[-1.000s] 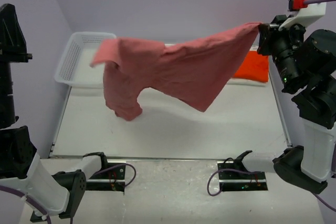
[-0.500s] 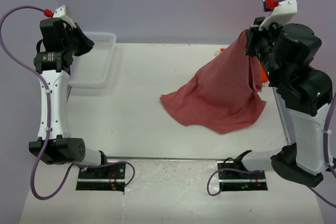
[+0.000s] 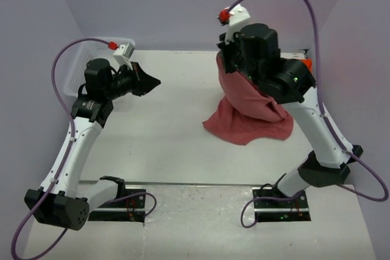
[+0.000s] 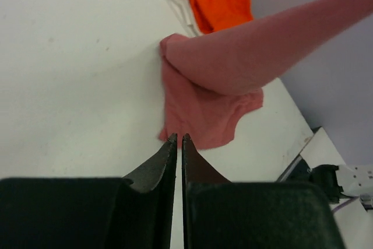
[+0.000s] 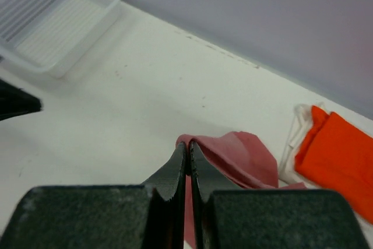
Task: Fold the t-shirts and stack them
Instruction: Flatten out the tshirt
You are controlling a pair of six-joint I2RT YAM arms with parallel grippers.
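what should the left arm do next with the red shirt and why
Probably open the left gripper and reach toward the loose edge of the red shirt. The right gripper pinches one spot up high, so the rest sags in a bunch on the table, while the left jaws are shut on nothing, away from the cloth. A second grip would let the arms spread it.

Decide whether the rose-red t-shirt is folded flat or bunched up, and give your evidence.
Bunched, not folded: the rose-red t-shirt hangs from the shut right gripper, its lower part heaped in creases on the table.
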